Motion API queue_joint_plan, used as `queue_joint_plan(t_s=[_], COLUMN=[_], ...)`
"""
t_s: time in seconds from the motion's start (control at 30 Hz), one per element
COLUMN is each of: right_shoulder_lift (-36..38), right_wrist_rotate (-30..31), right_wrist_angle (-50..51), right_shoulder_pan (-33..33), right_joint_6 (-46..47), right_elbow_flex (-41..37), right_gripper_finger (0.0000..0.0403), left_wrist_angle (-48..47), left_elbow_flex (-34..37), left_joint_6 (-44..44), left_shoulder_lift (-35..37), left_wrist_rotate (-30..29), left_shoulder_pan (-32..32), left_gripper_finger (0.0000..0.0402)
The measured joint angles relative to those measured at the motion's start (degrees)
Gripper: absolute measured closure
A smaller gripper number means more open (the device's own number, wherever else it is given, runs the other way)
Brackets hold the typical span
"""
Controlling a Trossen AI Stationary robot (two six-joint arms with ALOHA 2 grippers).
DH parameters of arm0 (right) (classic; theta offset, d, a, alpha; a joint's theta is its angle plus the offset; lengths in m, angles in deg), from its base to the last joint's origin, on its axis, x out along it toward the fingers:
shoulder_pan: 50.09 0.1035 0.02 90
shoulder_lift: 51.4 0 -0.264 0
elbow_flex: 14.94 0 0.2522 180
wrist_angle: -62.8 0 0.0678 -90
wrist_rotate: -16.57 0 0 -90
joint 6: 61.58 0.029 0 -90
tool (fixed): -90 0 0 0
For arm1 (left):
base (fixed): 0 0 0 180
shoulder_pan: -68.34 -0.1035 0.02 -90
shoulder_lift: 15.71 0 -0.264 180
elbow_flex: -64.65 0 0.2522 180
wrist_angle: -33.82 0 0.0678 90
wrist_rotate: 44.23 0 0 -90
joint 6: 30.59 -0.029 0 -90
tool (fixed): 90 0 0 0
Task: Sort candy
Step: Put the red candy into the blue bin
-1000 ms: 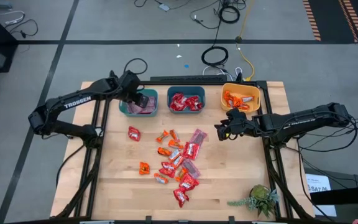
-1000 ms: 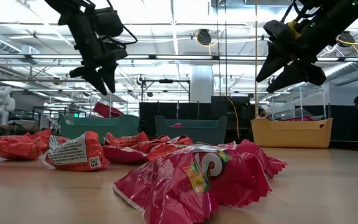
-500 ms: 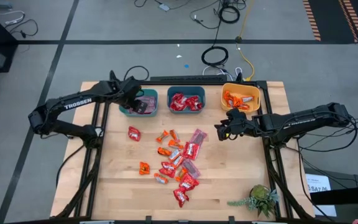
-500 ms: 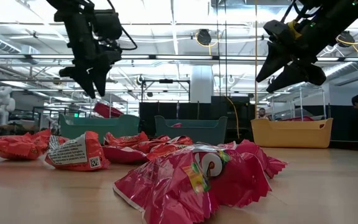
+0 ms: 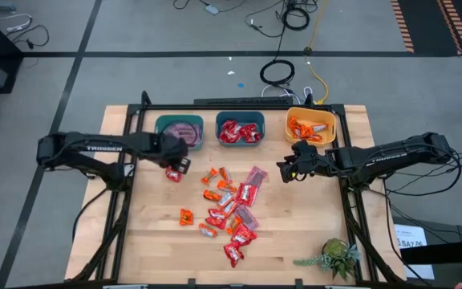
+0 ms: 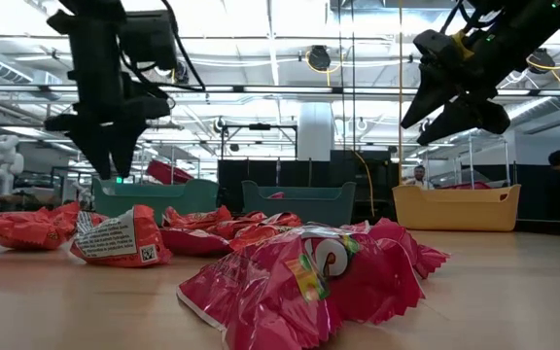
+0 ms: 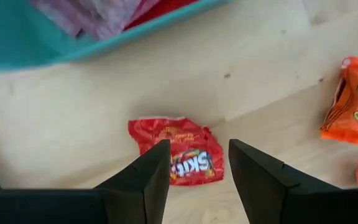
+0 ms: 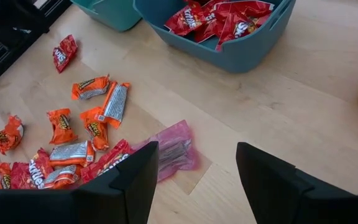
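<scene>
Above the far-left part of the table (image 5: 151, 241), your left tool (image 5: 176, 164) hangs with its fingers parted and nothing between them, directly over a lone red candy (image 7: 180, 150) that lies flat on the wood, apart from the main pile. From the left wrist view you see that wrapper framed between the two dark fingers (image 7: 151, 177), with an orange candy (image 7: 348, 102) off to one side and the wall of the left teal bin (image 7: 55, 53) just beyond.

Your right tool (image 5: 285, 171) hovers over bare wood in front of the yellow bin (image 5: 311, 126), well clear of the sweets, its fingers also spread and holding nothing. Its wrist view looks past them to a pinkish-mauve candy (image 8: 174, 152) lying at the edge of the pile.

You have the loose candy pile (image 5: 227, 207) in the middle of the table, a mix of red, orange and mauve wrappers. Along the far edge, the left teal bin holds mauve sweets, the middle teal bin (image 5: 240, 130) holds red ones, and the yellow bin holds orange ones. A small potted plant (image 5: 337, 258) sits at the near right corner.
</scene>
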Motion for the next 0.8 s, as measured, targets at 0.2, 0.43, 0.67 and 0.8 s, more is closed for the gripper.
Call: queue_joint_plan(t_s=[0.2,0.43,0.67,0.8], right_shoulder_lift=[0.0,0.0,0.0,0.0], right_wrist_rotate=[-0.4,-1.5,-1.5,-1.5], right_wrist_angle=[0.0,0.0,-0.4,-0.5], right_shoulder_pan=[0.0,0.0,0.0,0.0], right_joint_6=[0.0,-0.3,-0.2,0.1], right_elbow_flex=[0.0,0.0,0.0,0.0], right_gripper_finger=[0.0195,0.0195,0.0195,0.0195], left_wrist_angle=[-0.6,5.6,19.4,18.6], left_elbow_flex=[1.9,8.9,16.7,18.0], left_joint_6=[8.4,13.0,13.2,13.9], left_shoulder_lift=[0.0,0.0,0.0,0.1], left_wrist_rotate=[-3.5,-3.1,0.1,1.4], left_shoulder_pan=[6.2,7.3,6.1,6.1], left_gripper_finger=[0.0228,0.0228,0.023,0.0257])
